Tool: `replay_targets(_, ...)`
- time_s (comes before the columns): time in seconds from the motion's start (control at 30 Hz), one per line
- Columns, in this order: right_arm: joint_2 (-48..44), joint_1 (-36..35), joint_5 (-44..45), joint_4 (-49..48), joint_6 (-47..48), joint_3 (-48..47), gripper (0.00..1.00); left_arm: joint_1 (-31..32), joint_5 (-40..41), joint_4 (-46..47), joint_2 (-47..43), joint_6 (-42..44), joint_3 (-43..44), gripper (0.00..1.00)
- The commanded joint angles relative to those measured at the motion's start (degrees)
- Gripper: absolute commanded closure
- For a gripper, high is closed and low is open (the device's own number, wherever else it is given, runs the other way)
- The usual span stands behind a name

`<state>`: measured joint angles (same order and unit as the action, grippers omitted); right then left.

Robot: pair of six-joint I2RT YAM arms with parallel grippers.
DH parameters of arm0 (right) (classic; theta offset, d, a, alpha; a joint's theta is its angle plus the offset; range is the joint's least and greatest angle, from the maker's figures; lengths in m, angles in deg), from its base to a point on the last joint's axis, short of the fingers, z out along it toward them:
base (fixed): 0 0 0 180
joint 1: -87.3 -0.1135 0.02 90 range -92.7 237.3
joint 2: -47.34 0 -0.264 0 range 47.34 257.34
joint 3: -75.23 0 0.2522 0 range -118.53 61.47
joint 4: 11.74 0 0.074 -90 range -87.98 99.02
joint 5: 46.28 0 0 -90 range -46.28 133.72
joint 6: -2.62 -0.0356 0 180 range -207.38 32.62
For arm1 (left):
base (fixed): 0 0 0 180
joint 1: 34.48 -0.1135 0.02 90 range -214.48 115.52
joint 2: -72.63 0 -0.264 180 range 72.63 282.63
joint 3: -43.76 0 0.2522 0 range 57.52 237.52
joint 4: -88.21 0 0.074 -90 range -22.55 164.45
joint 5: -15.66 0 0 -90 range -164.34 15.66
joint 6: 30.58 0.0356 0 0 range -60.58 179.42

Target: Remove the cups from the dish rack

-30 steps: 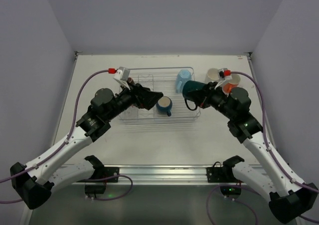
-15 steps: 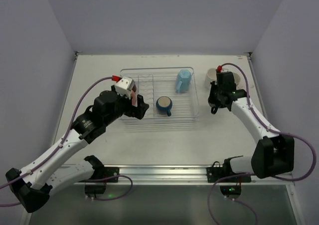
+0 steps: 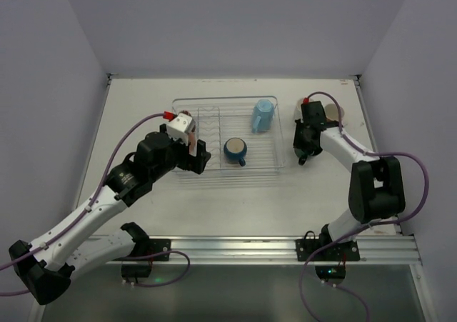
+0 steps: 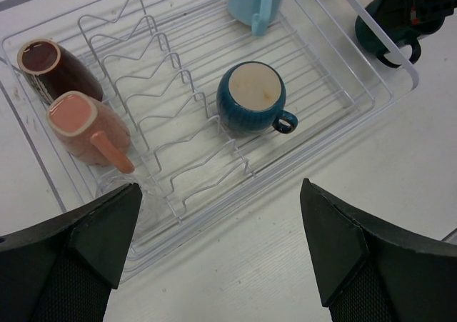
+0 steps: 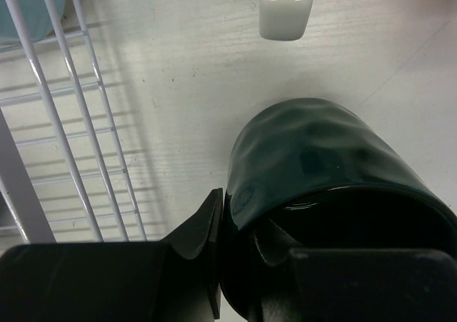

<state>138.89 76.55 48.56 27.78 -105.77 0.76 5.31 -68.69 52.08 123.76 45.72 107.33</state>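
A white table (image 3: 128, 111) is enclosed by plain pale lavender-grey walls (image 3: 235, 22) on the left, far and right sides. An aluminium rail (image 3: 235, 245) is fixed along its near edge, with a dark grey surface (image 3: 235, 293) below it. Faint wood grain is seen on the tabletop between the fingers (image 4: 93, 229) of the left gripper (image 4: 222, 185). Lighting is even and shadows are soft.

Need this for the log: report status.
Left pincer open over dish rack. Right pincer shut on dark teal mug, beside rack. Navy mug, others in rack. White mug close by.
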Motion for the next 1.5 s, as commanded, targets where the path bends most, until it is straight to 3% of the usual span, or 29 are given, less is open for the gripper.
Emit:
replay_targets(0.0,-0.05,0.19,0.08,-4.49,-0.24,0.41,0.88,-0.06,-1.78,-0.22,0.1,2.0,0.3,0.0)
replay_targets(0.13,-1.8,0.11,-0.01,-5.19,-0.24,1.55,0.65,-0.06,-4.15,0.13,1.6,1.04,1.26,0.0)
replay_targets(0.3,-6.89,0.11,-0.1,-4.76,-0.24,2.26,0.53,-0.06,-7.14,1.27,3.18,-1.68,2.58,0.0)
replay_targets(0.4,-12.24,0.11,-1.24,-5.36,-0.85,3.84,0.38,0.2,-8.02,2.76,4.32,-4.05,3.19,0.0)
replay_targets(0.6,-26.75,-0.07,-6.23,-9.65,-4.01,8.93,0.15,8.35,-3.21,8.03,14.31,-6.7,9.6,0.0)
replay_targets(0.77,-45.53,-0.42,-11.16,-19.41,-7.96,20.0,0.09,8.99,0.59,14.62,26.63,-6.61,16.1,0.0)
replay_targets(1.0,-58.83,-0.42,-10.73,-27.58,-10.96,30.81,0.07,8.55,6.03,16.13,49.46,-2.49,33.41,0.0)
replay_targets(1.3,-61.05,-0.33,-13.98,-30.15,-12.9,32.76,0.07,3.63,7.45,15.87,66.7,-0.46,51.35,0.0)
replay_targets(1.47,-59.73,-0.33,-14.86,-30.15,-12.63,32.5,0.07,2.92,1.66,15.25,75.05,2.7,60.04,0.0)
